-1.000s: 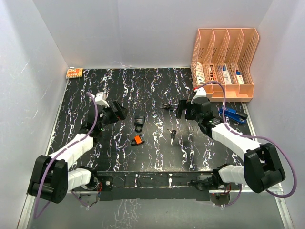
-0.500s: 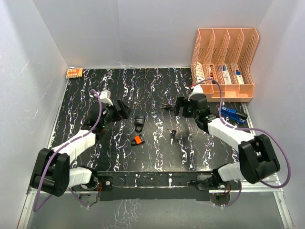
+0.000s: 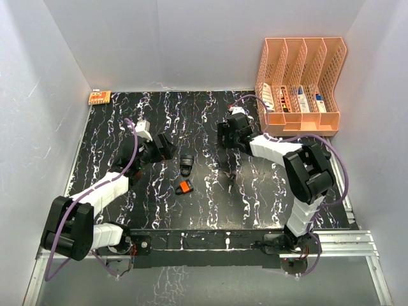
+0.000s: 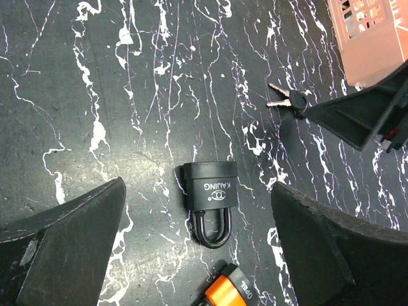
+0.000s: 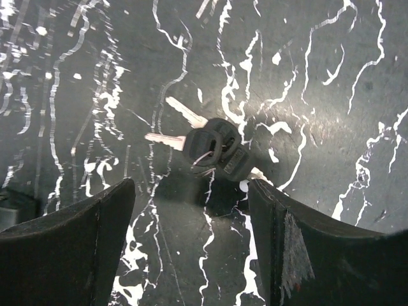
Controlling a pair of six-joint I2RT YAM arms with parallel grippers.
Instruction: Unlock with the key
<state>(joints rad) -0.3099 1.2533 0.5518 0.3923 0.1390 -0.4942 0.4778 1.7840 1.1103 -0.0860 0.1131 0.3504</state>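
While outstretched, right tool (image 5: 194, 245) over keys (image 5: 213, 153)

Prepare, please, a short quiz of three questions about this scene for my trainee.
1. True or false: the black padlock stands inside the peach rack.
2. What lies between the right jaws, which are apart? A) a bunch of keys B) a pen C) a coin
3. What colour is the other padlock?
Key: 1 false, it lies flat on the table; 2 A; 3 orange.
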